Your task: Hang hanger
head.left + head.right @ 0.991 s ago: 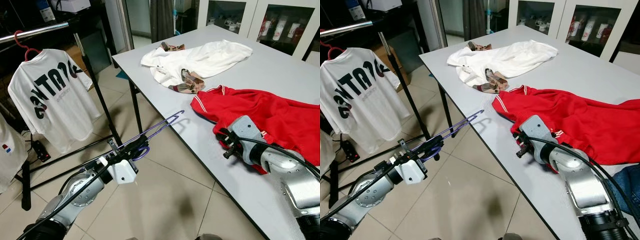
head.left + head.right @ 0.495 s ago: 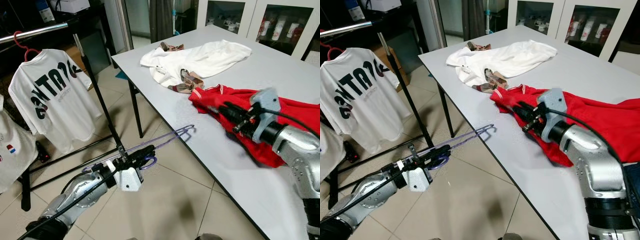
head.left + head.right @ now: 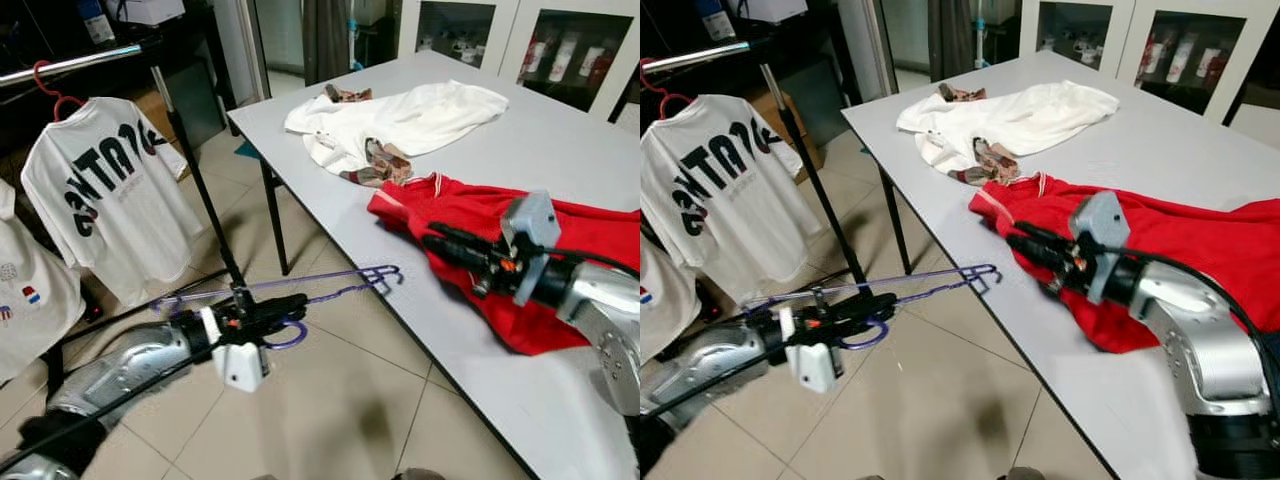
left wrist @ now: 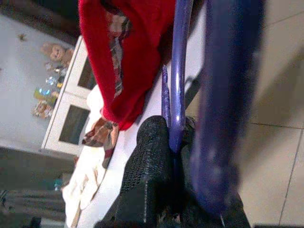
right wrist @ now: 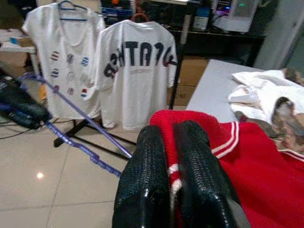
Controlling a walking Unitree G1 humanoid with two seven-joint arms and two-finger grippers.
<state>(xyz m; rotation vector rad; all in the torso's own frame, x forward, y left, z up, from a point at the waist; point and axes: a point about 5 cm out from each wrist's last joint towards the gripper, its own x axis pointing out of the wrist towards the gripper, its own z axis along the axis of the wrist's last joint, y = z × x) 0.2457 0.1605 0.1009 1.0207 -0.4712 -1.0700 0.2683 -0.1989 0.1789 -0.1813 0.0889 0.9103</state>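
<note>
here the left gripper (image 3: 285,305) is clamped on a purple hanger (image 3: 300,290), at about table height over the tiled floor (image 3: 330,400) just off the near-left edge of the grey table (image 3: 560,150); the hanger lies nearly level, its far end reaching toward the table edge, its hook curling below the fingers, and in the left wrist view the black fingers (image 4: 149,156) are pressed against the purple wire. the right gripper (image 3: 1030,250) is over the table, its two fingers (image 5: 190,156) pinched on the collar edge of a red garment (image 3: 570,230), which is lifted at that end while the rest lies spread to the right on the tabletop. farther along the table lies a white garment (image 3: 400,115) with a patterned cloth (image 3: 380,165) on its near edge, close to the red collar. to the far left a clothes rack (image 3: 190,150) with a silver rail carries a white t-shirt with black lettering (image 3: 105,190) on a red hanger (image 3: 50,85), and another white shirt with small printed marks (image 3: 25,300) hangs at the left edge. glass-fronted cabinets (image 3: 500,40) stand beyond the table.
</note>
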